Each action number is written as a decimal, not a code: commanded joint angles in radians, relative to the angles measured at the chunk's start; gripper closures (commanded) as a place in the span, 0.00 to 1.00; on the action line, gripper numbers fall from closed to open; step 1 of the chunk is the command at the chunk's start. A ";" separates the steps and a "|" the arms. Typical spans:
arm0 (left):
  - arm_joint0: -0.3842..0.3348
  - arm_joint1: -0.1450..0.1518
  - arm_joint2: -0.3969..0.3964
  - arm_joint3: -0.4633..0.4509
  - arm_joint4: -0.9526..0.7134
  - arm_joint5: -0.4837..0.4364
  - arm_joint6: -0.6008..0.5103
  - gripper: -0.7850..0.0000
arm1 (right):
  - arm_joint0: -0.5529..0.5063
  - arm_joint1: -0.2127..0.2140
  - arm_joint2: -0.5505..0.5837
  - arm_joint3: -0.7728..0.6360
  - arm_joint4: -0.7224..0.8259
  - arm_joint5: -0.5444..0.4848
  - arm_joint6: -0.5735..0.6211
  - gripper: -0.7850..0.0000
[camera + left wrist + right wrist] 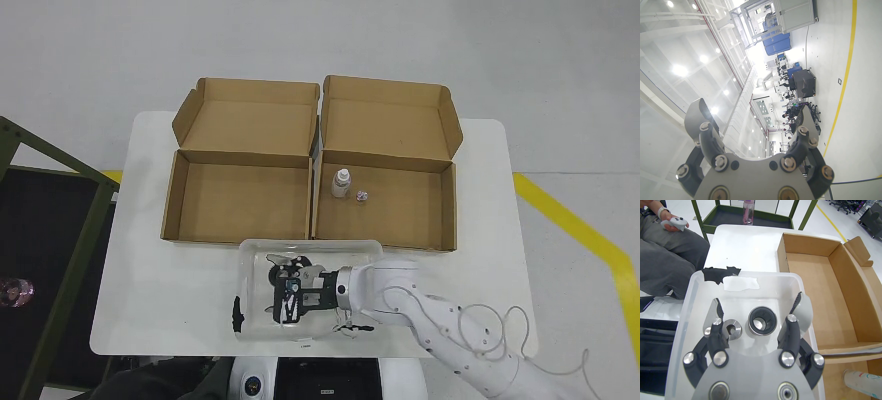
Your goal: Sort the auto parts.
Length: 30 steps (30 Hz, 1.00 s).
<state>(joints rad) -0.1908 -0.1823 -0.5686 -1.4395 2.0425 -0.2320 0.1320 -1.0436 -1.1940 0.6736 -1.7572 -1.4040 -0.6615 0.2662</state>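
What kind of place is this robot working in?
Probably a factory-style robotics lab: a yellow floor line, caged machine enclosures, and a table with cardboard boxes and a clear bin.

Right tool (758, 298), fingers spread, above the lidless clear bin (745, 274) at the worktop's (150, 260) near edge. Obstacles below: bin walls all round; sleeve (770, 321) between the fingers, steel ring (737, 332) beside one; cardboard boxes (240, 205) just beyond.

Surroundings of my workplace. The white table (150, 250) before me stands on a pale grey floor (300, 40) marked with a yellow line (575, 225). Beside the table is a dark green rack (45, 250) with a black shelf. Overhead are rows of round ceiling lights (679, 70); farther off, blue cabinets (777, 42) and black office chairs (842, 206).
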 commanded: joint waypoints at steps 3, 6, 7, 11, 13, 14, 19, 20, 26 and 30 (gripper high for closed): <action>0.000 0.000 0.000 0.000 0.000 0.000 0.000 0.00 | 0.012 -0.006 -0.005 0.025 -0.017 0.008 0.007 0.25; 0.000 0.000 0.000 0.000 0.000 0.000 0.000 0.00 | 0.019 -0.010 -0.006 0.044 -0.028 0.010 0.007 0.24; 0.000 0.000 0.000 0.000 0.000 0.000 0.000 0.00 | 0.021 -0.011 -0.007 0.051 -0.029 0.010 0.005 0.25; 0.000 0.000 0.000 0.000 0.000 0.000 0.000 0.00 | 0.030 -0.017 -0.010 0.075 -0.037 0.011 0.005 0.29; 0.000 0.000 0.000 0.000 0.000 0.000 0.000 0.00 | 0.035 -0.020 -0.013 0.085 -0.040 0.012 0.005 0.34; 0.000 0.000 0.000 0.000 0.000 0.000 0.000 0.00 | 0.037 -0.022 -0.015 0.089 -0.041 0.012 0.004 0.35; 0.000 0.000 0.000 0.000 0.000 0.000 0.000 0.00 | 0.047 -0.030 -0.024 0.113 -0.046 0.015 0.006 0.48; 0.000 0.000 0.000 0.000 0.000 0.000 0.000 0.00 | 0.050 -0.032 -0.025 0.118 -0.047 0.015 0.007 0.49; 0.000 0.000 0.000 0.000 0.000 0.000 0.000 0.00 | 0.061 -0.042 -0.036 0.148 -0.056 0.017 0.006 0.50; 0.000 0.000 0.000 0.000 0.000 0.000 0.000 0.00 | 0.065 -0.049 -0.045 0.163 -0.058 0.016 0.003 0.51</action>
<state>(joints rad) -0.1908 -0.1823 -0.5686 -1.4395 2.0425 -0.2320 0.1320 -0.9798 -1.2418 0.6305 -1.5976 -1.4620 -0.6454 0.2698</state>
